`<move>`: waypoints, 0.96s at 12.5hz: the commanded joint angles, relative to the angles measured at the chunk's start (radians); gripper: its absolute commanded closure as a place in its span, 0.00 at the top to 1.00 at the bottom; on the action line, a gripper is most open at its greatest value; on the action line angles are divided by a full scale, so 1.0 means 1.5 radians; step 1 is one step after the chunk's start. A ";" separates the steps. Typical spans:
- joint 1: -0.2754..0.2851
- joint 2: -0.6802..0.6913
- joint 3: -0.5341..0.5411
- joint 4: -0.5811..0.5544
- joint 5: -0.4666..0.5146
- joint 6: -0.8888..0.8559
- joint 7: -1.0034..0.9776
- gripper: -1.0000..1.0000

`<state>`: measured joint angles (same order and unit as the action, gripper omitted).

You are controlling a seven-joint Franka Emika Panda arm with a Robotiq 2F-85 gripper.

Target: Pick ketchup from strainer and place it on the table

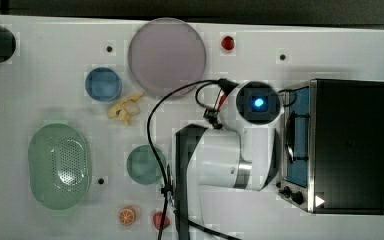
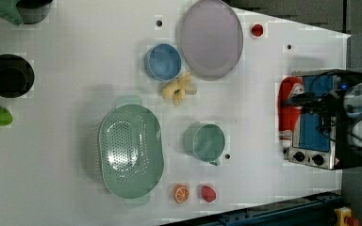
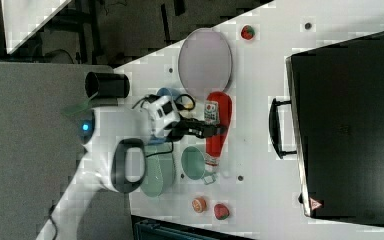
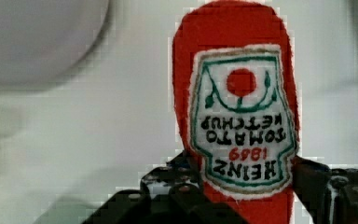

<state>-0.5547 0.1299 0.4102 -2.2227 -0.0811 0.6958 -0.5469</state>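
White tabletop (image 2: 75,70), wide and flat. Black-topped oven (image 1: 352,145) at the top view's right. Pale green strainer (image 2: 131,150) lying bare, well apart from the arm. Ketchup (image 3: 218,127) lengthwise just beside the green cup (image 3: 194,163), between grey plate (image 3: 204,61) and oven. Hand (image 3: 215,131) part-open, fingers either side of the bottle's body, clamped on it.

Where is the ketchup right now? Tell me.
In the right view, the ketchup lies out of the strainer, between the hand's fingers, right of the green cup and below the grey plate.
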 commanded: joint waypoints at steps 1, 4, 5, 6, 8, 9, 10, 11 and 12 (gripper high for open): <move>0.030 0.019 0.010 -0.040 -0.001 0.096 -0.017 0.56; 0.031 0.082 0.010 -0.053 -0.001 0.153 -0.012 0.56; 0.030 0.104 0.009 -0.052 -0.001 0.161 -0.012 0.56; 0.030 0.124 0.008 -0.052 -0.002 0.171 -0.012 0.56; 0.030 0.151 0.004 -0.052 -0.003 0.175 -0.012 0.56; 0.030 0.160 -0.001 -0.053 -0.003 0.175 -0.012 0.60; 0.030 0.166 -0.004 -0.052 -0.003 0.177 -0.011 0.69; 0.030 0.167 -0.004 -0.052 -0.003 0.176 -0.011 0.79; 0.030 0.164 -0.003 -0.051 -0.003 0.174 -0.011 0.90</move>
<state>-0.4971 0.4114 0.4092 -2.3125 -0.0842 0.9448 -0.5469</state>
